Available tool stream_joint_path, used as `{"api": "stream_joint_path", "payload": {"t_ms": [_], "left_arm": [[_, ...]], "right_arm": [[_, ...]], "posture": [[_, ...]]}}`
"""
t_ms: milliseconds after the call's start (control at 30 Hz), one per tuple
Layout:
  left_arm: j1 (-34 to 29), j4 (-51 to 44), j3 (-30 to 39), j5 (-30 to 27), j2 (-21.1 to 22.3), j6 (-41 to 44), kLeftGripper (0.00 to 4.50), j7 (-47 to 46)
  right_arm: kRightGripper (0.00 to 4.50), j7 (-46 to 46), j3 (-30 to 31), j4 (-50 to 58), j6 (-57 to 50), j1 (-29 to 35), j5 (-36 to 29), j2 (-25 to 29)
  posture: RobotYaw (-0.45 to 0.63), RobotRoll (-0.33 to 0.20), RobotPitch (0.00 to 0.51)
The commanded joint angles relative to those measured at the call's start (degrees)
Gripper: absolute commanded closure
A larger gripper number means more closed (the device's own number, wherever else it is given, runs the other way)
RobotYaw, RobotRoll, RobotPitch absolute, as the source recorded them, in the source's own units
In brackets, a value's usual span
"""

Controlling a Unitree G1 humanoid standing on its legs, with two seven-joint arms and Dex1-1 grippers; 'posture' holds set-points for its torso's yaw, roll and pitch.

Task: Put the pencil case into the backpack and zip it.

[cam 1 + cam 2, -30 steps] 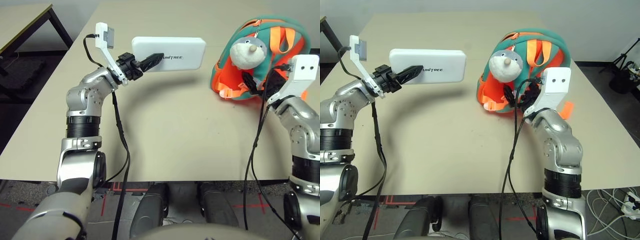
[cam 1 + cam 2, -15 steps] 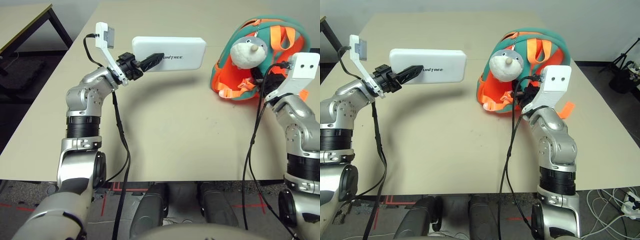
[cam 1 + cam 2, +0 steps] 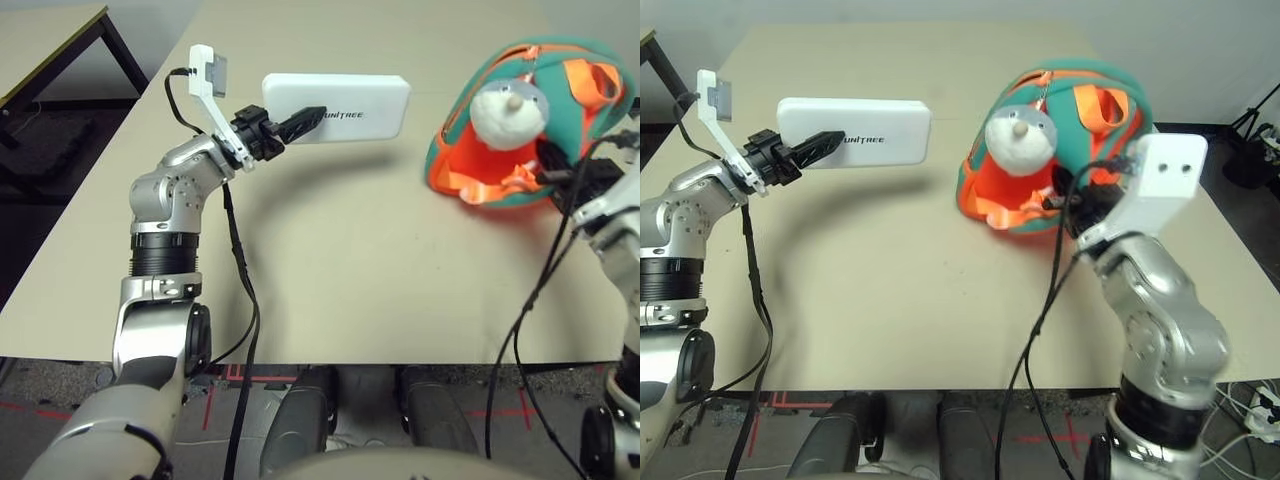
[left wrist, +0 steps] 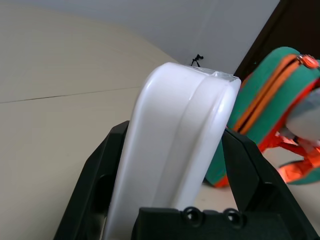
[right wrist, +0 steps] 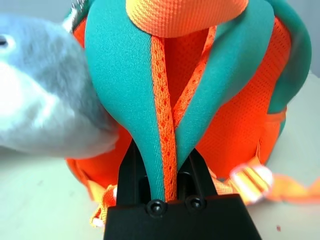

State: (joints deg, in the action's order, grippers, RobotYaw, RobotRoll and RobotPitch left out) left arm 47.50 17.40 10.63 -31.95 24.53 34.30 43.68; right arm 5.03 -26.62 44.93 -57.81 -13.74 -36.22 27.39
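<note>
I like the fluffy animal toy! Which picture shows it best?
The right eye view: the whole grey-white plush animal charm hangs on the teal and orange backpack. The left eye view shows it too; the right wrist view catches a blurry part.

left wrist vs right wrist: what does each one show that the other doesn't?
Left wrist: the white pencil case clamped edge-on in the left gripper, with bare table stretching beyond it. Right wrist: the right gripper shut on a teal, orange-edged strap of the backpack, plus the plush charm up close. Both: the teal and orange backpack and some table top.
</note>
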Motion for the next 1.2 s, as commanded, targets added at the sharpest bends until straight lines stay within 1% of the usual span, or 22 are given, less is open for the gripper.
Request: {"api": "stream_joint_path", "payload": {"t_ms": [33, 233, 367, 533, 633, 700, 867, 967, 1067, 1200], "left_arm": [[1.7, 2.1, -0.1, 0.2, -0.8, -2.1, 1.26, 1.5], [3.5, 5.2, -0.9, 1.0, -1.4, -3.5, 1.26, 3.5], [4.3, 7.3, -1.1, 1.6, -1.1, -4.4, 1.26, 4.5], [4.7, 9.0, -1.2, 2.1, -0.9, -5.2, 1.26, 5.7], [5.1, 10.3, -1.2, 2.7, -1.0, -5.9, 1.26, 6.2], [5.5, 11.0, -1.1, 2.9, -1.1, -6.1, 1.26, 6.5], [6.0, 12.1, -1.0, 3.2, -1.0, -6.3, 1.26, 7.1], [6.0, 12.0, -1.2, 3.5, -0.8, -6.6, 1.26, 7.3], [5.9, 11.3, -1.1, 3.4, -0.6, -6.3, 1.26, 7.3], [5.6, 7.5, -1.3, 2.8, 0.0, -5.2, 1.26, 7.2]], "right_arm": [[4.29, -2.4, -3.9, 8.2, -4.8, 1.9, -5.6, -0.5], [4.29, -6.9, -8.6, 14.1, -8.2, 5.4, -12.4, -0.9], [4.29, -10.2, -12.0, 15.1, -7.8, 7.2, -18.2, 1.4], [4.29, -16.6, -16.5, 15.1, -4.8, 10.8, -29.6, 7.6], [4.29, -21.5, -17.4, 15.1, -1.8, 12.3, -36.4, 11.9], [4.29, -25.0, -17.0, 15.1, 0.8, 13.2, -40.9, 15.0], [4.29, -32.3, -15.0, 15.1, 7.6, 14.6, -48.9, 22.2], [4.29, -34.5, -14.2, 15.1, 11.1, 17.3, -51.9, 24.8], [4.29, -33.7, -13.4, 15.1, 13.9, 21.1, -51.5, 25.7], [4.29, -31.5, -8.6, 15.1, 17.7, 23.7, -46.4, 24.7]], "posture": [[-0.16, 0.000, 0.161], [-0.19, 0.000, 0.165], [-0.21, 0.000, 0.167], [-0.22, 0.000, 0.167], [-0.23, 0.000, 0.170], [-0.23, 0.000, 0.172], [-0.23, 0.000, 0.173], [-0.22, 0.000, 0.173], [-0.21, 0.000, 0.174], [-0.19, 0.000, 0.174]]}}
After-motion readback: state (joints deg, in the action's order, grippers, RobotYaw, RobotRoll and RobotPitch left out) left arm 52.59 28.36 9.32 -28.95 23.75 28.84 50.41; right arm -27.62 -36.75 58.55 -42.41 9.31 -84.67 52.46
